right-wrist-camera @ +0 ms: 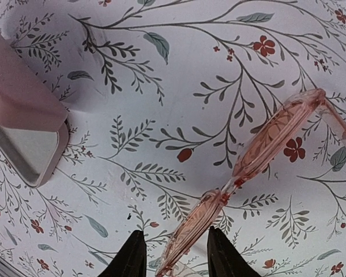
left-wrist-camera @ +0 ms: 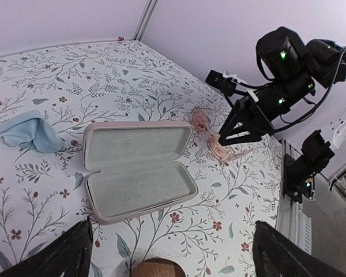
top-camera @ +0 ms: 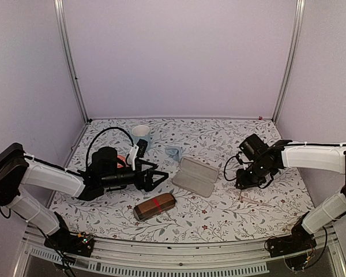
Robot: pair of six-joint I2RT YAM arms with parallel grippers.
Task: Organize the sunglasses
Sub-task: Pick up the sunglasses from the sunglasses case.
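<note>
Right fingers [right-wrist-camera: 132,257], closest to the lens, stand narrowly apart astride 1 end of the sunglasses [right-wrist-camera: 265,144], with gaps showing on both sides. Left fingers [left-wrist-camera: 63,254] gape wide and empty. On the floral bench [top-camera: 230,216] an open pink case [left-wrist-camera: 138,173] lies mid-bench, with a shut brown case [top-camera: 154,206] nearer the arms. The pale pinkish sunglasses lie flat to the pink case's right, and 1 blue cloth [left-wrist-camera: 26,131] lies behind it.
</note>
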